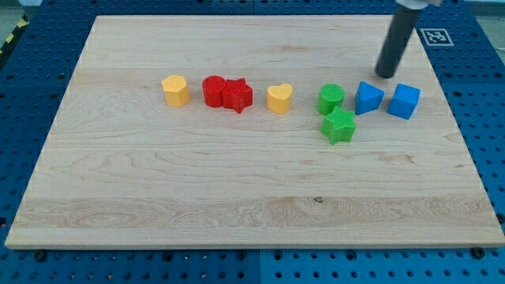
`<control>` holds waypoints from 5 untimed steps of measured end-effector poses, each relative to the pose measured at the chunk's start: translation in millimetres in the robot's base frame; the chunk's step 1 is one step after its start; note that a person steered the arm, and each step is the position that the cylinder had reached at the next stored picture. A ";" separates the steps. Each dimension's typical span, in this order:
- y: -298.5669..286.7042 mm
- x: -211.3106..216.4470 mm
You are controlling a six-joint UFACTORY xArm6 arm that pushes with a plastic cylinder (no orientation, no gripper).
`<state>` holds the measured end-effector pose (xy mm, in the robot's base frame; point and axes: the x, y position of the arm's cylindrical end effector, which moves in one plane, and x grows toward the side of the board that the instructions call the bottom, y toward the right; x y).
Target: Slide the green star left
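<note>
The green star (339,125) lies on the wooden board (237,197), right of centre. A green round block (331,99) sits just above it, nearly touching. My tip (386,75) is at the view's upper right, above and to the right of the star, just above the gap between two blue blocks. The tip touches no block.
A blue block (368,98) and a blue cube (404,101) lie right of the green round block. Left of it stand a yellow heart (278,99), a red star (238,95) touching a red round block (214,90), and a yellow block (176,90).
</note>
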<state>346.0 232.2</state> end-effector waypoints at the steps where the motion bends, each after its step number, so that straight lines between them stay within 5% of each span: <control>1: 65.8 33.2; 3: 60.5 152.2; 5: -40.0 149.3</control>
<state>495.3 192.2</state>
